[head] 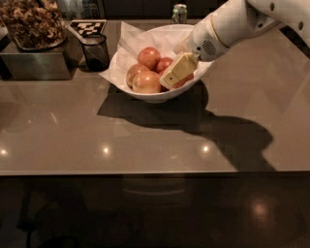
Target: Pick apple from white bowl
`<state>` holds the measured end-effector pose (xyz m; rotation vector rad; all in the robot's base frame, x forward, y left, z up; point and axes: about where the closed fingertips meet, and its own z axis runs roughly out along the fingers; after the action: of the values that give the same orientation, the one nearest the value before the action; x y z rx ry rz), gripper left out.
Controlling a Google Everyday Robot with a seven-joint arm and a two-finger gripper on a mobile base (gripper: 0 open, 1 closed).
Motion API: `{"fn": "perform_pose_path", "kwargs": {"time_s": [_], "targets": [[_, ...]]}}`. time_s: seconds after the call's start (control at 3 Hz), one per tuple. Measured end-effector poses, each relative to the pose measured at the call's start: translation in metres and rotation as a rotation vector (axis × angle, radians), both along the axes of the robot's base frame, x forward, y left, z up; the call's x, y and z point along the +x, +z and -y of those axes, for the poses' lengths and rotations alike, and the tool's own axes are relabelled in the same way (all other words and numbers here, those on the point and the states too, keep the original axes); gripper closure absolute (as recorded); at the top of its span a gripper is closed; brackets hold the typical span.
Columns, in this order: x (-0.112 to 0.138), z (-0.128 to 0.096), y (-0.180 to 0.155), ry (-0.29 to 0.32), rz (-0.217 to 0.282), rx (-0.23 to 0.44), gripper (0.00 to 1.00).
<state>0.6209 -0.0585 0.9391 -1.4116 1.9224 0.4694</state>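
Observation:
The white bowl stands at the back middle of the table, lined with white paper. Several apples lie in it. The largest, yellow-orange with a red blush, is at the bowl's front. A smaller red-yellow one is behind it and a dark-red one is in the middle. My gripper reaches in from the upper right on the white arm. It is down among the apples at the bowl's right side, just right of the largest apple. It covers part of another apple.
A small dark glass cup stands left of the bowl. A tray of brown snacks sits on a metal box at the far left. A green can and a checkered tag are behind. The table's front edge runs across.

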Motion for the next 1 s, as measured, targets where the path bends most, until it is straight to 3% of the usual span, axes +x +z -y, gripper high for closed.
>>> {"fn": "perform_pose_path", "kwargs": {"time_s": [0.33,0.67,1.0], "targets": [[0.000,0.001,-0.009,0.002,-0.016,-0.026,0.28],[-0.001,0.002,-0.020,0.003,-0.040,-0.047,0.37],[0.000,0.002,-0.032,0.009,-0.072,-0.067,0.29]]}}
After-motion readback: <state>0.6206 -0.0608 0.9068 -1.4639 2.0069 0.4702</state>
